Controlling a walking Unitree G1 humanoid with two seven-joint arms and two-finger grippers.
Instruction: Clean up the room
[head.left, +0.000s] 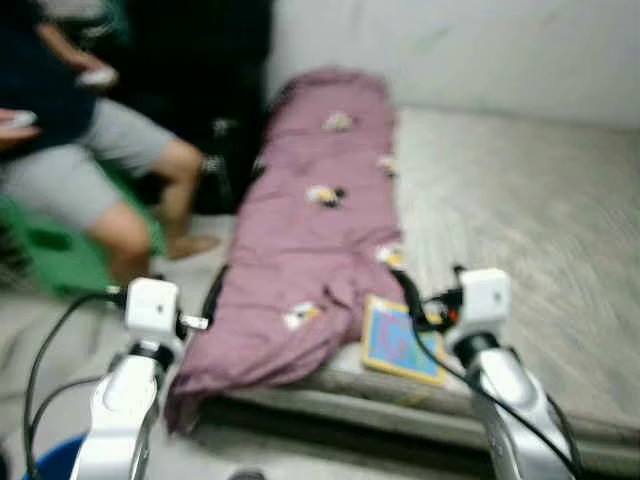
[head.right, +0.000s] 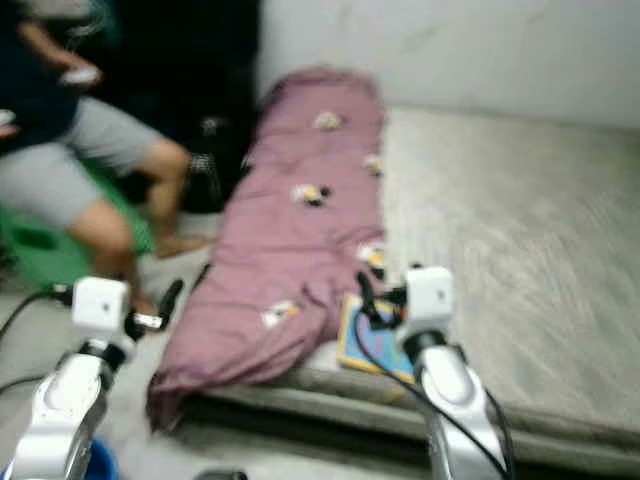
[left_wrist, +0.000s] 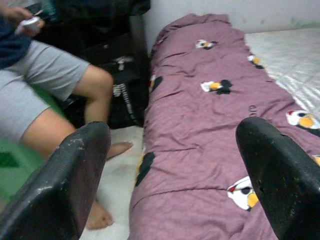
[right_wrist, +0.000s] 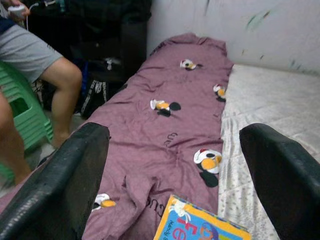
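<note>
Two pincers are raised in front of the robot, and both stand with their black fingers spread wide and nothing between them. The left pincer (left_wrist: 170, 170) points at the near end of a mauve blanket (head.left: 320, 240), over the edge of the bed; the right pincer (right_wrist: 175, 175) hangs to the right of the same blanket's near end, with a book (right_wrist: 200, 225) just beyond its fingers.

Judged from this, the tidying has hardly begun: nothing is held, and the things on the bed lie untouched. One blanket, printed with small cartoon figures, lies in a long rumpled strip along the left side of the mattress (head.left: 520, 220), from the wall end to the near edge, where it spills over toward the floor. One book with a bright blue and yellow cover lies flat on the mattress, touching the blanket's near end, on its right. Straightening or folding the blanket and putting the book away both appear to be left.

One person (head.left: 70, 150) sits to the left of the bed on a stack of green plastic stools (right_wrist: 22, 120), holding something small and white. One dark bag (left_wrist: 120, 95) stands on the floor between the person and the bed.
</note>
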